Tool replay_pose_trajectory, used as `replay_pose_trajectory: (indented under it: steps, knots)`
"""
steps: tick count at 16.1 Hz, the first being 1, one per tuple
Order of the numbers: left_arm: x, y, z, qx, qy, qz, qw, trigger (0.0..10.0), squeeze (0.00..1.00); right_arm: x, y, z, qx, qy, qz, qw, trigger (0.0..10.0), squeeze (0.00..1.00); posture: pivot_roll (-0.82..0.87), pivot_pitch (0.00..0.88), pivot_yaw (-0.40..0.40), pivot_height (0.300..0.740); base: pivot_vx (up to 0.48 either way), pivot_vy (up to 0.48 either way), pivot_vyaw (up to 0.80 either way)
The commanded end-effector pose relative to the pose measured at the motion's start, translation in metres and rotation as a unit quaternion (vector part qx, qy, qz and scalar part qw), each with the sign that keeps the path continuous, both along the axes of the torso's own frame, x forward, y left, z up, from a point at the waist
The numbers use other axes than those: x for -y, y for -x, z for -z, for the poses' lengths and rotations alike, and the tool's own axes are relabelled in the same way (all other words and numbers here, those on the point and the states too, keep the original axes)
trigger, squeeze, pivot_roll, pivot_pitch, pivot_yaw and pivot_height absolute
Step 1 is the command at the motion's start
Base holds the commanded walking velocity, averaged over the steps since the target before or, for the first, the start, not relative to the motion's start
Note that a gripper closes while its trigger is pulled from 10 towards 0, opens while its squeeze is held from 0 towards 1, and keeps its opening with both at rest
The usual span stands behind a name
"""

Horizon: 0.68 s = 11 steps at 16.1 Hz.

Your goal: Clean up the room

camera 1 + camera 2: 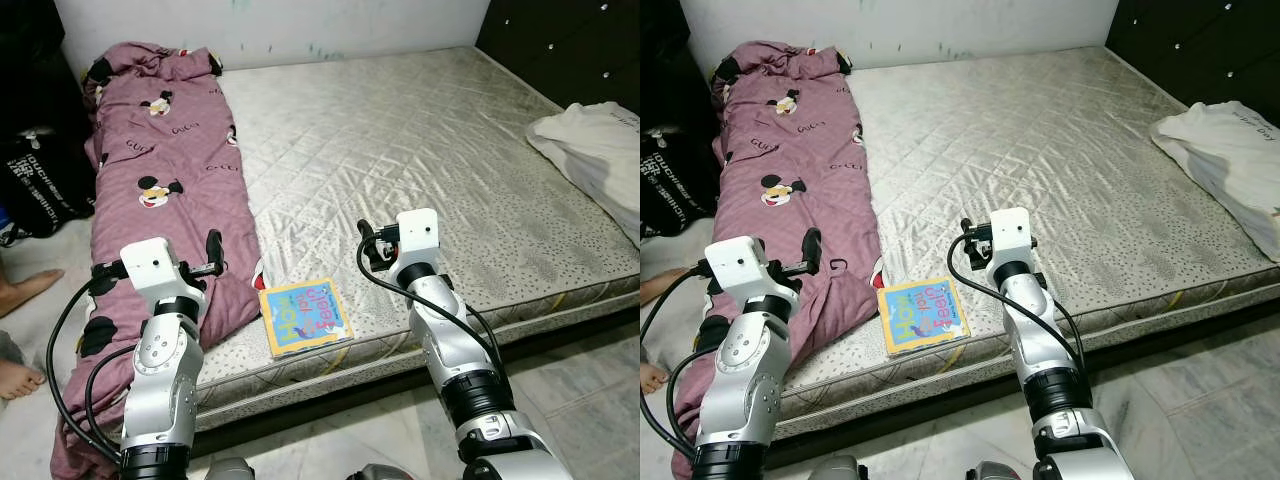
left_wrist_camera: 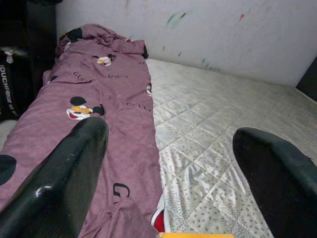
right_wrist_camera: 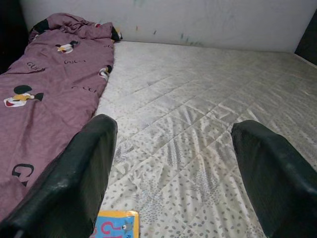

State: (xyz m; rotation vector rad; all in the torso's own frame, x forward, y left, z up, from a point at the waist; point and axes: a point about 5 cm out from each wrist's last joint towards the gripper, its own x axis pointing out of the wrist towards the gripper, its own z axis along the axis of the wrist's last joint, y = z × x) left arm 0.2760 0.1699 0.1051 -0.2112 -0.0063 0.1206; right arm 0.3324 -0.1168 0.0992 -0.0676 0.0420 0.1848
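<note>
The left gripper [image 2: 168,163] is spread wide and empty above the purple blanket [image 1: 165,190], which lies along the left side of the mattress [image 1: 420,150]. The right gripper [image 3: 171,171] is likewise wide open and empty over the bare mattress. A colourful book [image 1: 304,317] lies flat near the front mattress edge, between the two arms; a white cloth [image 1: 595,150] rests at the right edge.
</note>
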Motion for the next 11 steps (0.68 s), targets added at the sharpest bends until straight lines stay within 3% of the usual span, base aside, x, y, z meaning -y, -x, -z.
replay_pose_trajectory:
  steps: [1,9,11]
  knots:
    - [-0.0012,-0.0001,0.0024,-0.009,-0.001,-0.005,1.0,10.0,0.0,0.0021,-0.0014,-0.0012,0.002,-0.001,0.001,1.0,10.0,0.0,0.07,0.049,-0.006,0.705,0.0,0.0,0.0]
    - [-0.0027,-0.0002,0.0032,-0.011,0.003,-0.013,1.0,10.0,0.0,0.0011,-0.0016,-0.0019,0.004,-0.002,-0.007,1.0,10.0,0.0,0.07,0.043,-0.01,0.621,0.0,0.0,0.0]
    - [-0.0026,-0.0002,0.0032,-0.011,0.003,-0.013,1.0,10.0,0.0,0.001,-0.0015,-0.002,0.005,-0.002,-0.008,1.0,10.0,0.0,0.07,0.043,-0.01,0.616,0.0,0.0,0.0]
